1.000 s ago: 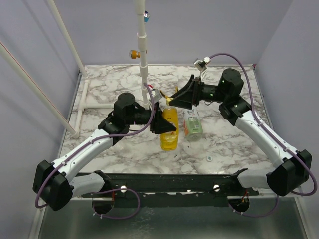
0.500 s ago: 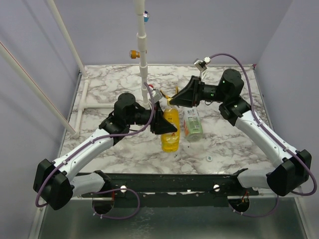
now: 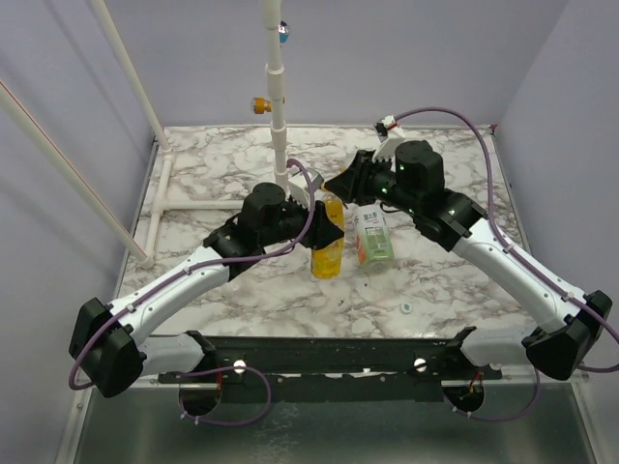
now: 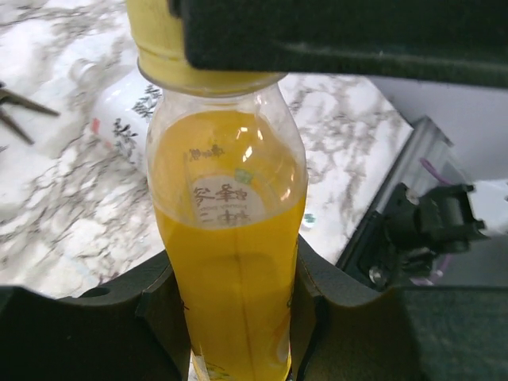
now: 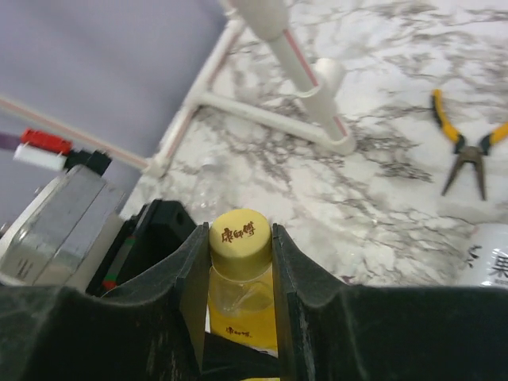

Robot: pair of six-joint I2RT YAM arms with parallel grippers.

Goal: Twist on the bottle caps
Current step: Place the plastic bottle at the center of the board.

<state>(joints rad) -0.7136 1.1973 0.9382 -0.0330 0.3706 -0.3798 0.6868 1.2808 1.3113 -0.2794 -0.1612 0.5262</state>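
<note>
The yellow bottle (image 3: pixel 329 253) stands held between the arms at the table's middle. My left gripper (image 3: pixel 327 235) is shut on its body (image 4: pixel 230 238), one finger on each side. The yellow cap (image 5: pixel 238 236) sits on the bottle's neck, and my right gripper (image 5: pixel 236 248) is shut on it from both sides; it is also seen from above (image 3: pixel 340 190). The clear bottle with the green-and-white label (image 3: pixel 373 240) lies just right of the yellow one. A small whitish cap (image 3: pixel 407 308) lies on the table near the front right.
Yellow-handled pliers (image 5: pixel 464 147) lie behind the bottles. A white pipe frame (image 3: pixel 279 116) stands at the back left, its foot on the marble table (image 3: pixel 222 164). The black base rail (image 3: pixel 329 353) runs along the near edge.
My left gripper moved down and farther in with the yellow bottle. My right gripper moved farther in and down onto the bottle's cap.
</note>
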